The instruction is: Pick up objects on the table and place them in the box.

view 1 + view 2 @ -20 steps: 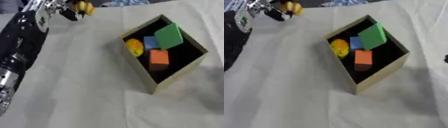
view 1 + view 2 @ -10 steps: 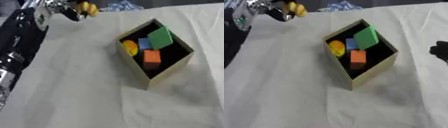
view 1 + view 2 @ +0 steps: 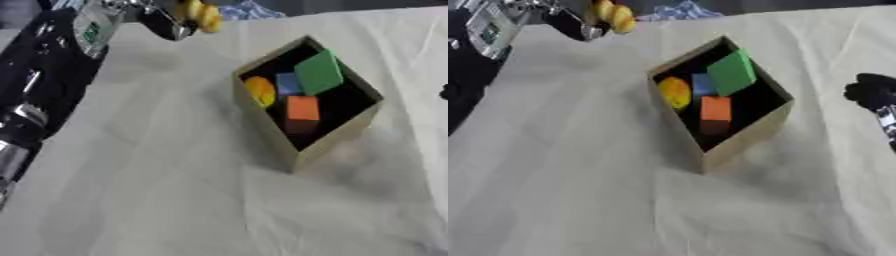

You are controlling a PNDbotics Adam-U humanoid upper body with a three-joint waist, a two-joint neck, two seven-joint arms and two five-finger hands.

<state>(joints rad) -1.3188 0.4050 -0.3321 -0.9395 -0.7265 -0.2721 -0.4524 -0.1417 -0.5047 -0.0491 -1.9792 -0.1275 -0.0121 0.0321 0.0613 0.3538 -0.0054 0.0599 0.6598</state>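
Yellow lumpy object (image 3: 199,14) sits held in the left hand (image 3: 166,22) raised over the cloth-covered bench (image 3: 175,190), fingers curled round it, close to the far left of the box (image 3: 302,150). The box holds a green block (image 3: 318,72), blue block (image 3: 286,82), orange block (image 3: 303,108) and a yellow piece (image 3: 260,91).

Right eye view: right hand (image 3: 870,92) shows at the right edge; finger state cannot be told. Risk, as judged: the carry to the box is brief, but a slip would drop the object short, and a low approach could clip the near wall.
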